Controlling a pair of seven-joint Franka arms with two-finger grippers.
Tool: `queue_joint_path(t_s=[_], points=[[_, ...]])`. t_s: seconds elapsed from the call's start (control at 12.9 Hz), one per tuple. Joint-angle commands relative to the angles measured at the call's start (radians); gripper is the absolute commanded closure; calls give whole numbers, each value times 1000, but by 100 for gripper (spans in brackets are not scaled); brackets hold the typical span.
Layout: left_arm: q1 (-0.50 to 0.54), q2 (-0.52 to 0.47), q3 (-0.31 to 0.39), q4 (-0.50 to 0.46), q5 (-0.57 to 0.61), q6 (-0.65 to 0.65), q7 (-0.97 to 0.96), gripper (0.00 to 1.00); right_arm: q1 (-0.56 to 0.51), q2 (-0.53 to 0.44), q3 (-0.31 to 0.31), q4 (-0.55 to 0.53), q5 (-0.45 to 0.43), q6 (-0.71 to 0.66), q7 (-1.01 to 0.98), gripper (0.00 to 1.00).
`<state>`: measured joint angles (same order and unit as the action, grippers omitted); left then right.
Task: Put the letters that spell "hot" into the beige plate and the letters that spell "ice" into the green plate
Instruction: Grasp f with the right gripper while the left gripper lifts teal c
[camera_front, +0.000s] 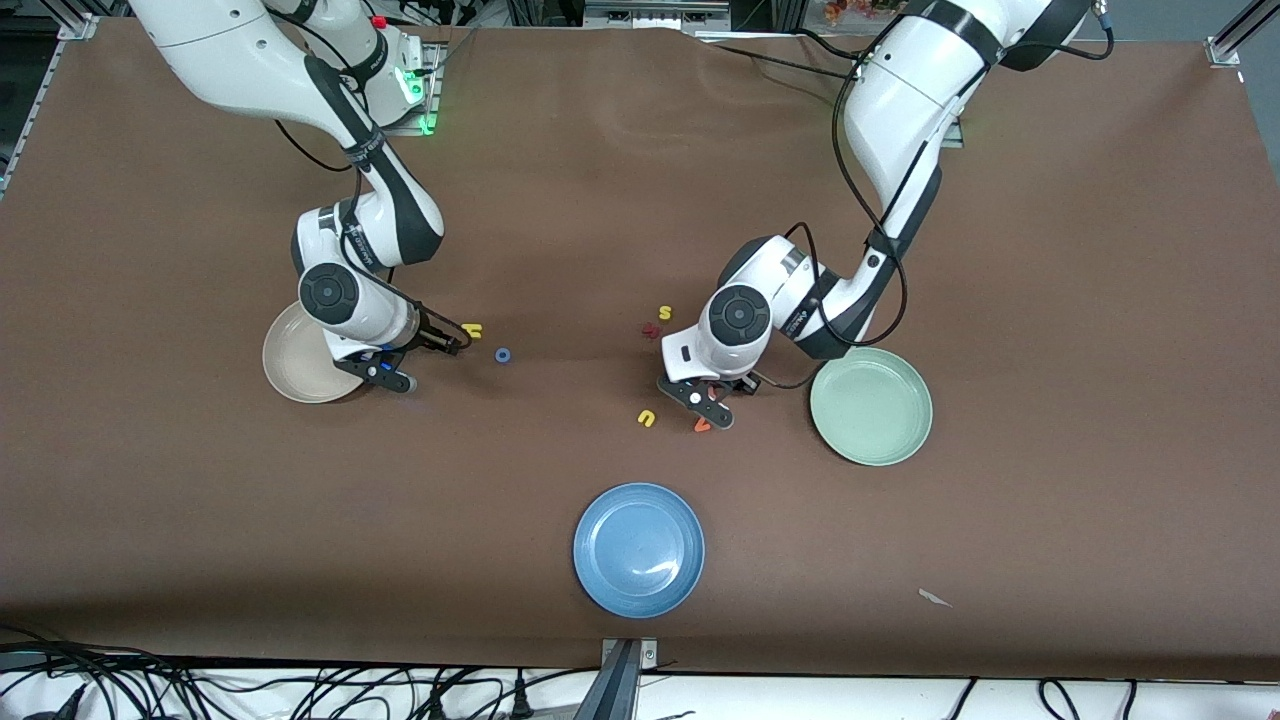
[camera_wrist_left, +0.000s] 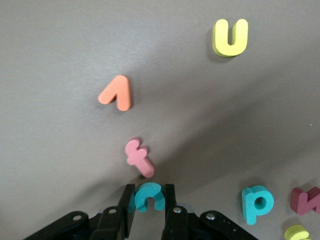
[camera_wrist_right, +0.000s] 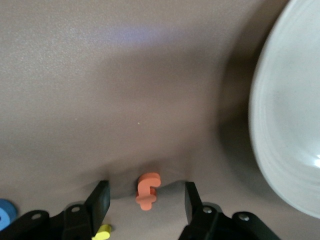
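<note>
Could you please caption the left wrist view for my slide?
Left gripper closed around the teal "c" just above the table, with pink, orange and yellow letters nearby.

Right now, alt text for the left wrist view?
The left gripper has its black fingers closed around a small teal foam letter c just above the brown table. Scattered near it are a pink t-shaped foam letter, an orange v, a yellow u and a teal p.
</note>
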<state>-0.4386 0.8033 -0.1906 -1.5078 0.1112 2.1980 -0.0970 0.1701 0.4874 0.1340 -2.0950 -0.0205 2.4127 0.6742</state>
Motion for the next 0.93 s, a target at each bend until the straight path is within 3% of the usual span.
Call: queue_joint_path(t_s=[0.0,0.23,0.46,0.7,0.77,0.85], points=[[43,-79,0,-3,30,-99,10,100,5,8,-1,-8,-13,25,16,31],[127,-122,2,-3,30,-184,52,99,5,16,-1,-7,-13,36,15,33],[230,-119,0,-6,28,-196,212,98,5,16,-1,-5,-13,36,10,43],[276,-102,11,-20,39,-196,212,87,3,17,-1,-4,-13,34,7,50],[284,-102,11,-20,39,-198,212,79,3,17,-1,-4,-13,34,7,53],[285,-102,11,-20,39,-201,211,78,3,17,-2,-2,-13,34,7,53]])
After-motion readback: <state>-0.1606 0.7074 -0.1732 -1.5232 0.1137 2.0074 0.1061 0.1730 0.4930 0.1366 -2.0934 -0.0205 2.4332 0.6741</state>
